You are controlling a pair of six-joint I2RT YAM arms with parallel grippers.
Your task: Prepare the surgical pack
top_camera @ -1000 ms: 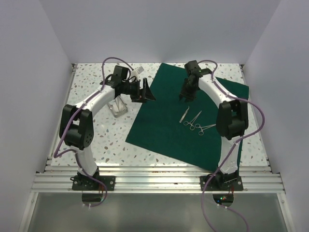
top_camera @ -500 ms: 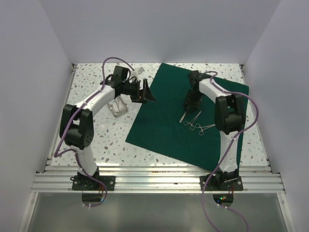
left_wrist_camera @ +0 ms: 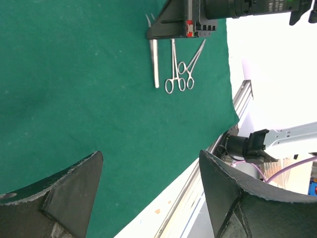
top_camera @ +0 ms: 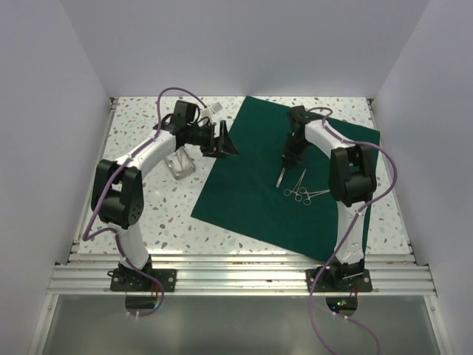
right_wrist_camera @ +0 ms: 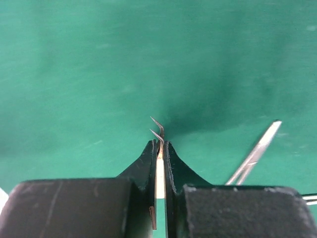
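Biggest thing first: the drape (top_camera: 251, 200) hasn't moved in the last second. It's spread flat as one sheet on the table (top_camera: 148, 214), not bundled.

What changed is your right gripper (right_wrist_camera: 159, 145). It came down from farther back on the cloth and snapped closed. Its fingers now pinch the tweezers (left_wrist_camera: 154, 64), and the bent tips poke out just past the fingertips. You can't tell yet whether the tweezers are off the cloth.

Your left gripper (left_wrist_camera: 150, 158) barely changed and hangs wide open, holding nothing.

My read is that the tools are being sorted or cleared first, and no folding has started.

Relative to the fingers:
- **Right gripper:** the drape lies directly under the closed fingers and spreads out on all sides of them.
- **Left gripper:** the drape's near-left edge sits below the open fingers, and the cloth stretches away in front of them.
- **Clamps:** two clamps (left_wrist_camera: 177, 69) lie on the drape just beside the pinched tweezers, one nudged slightly.
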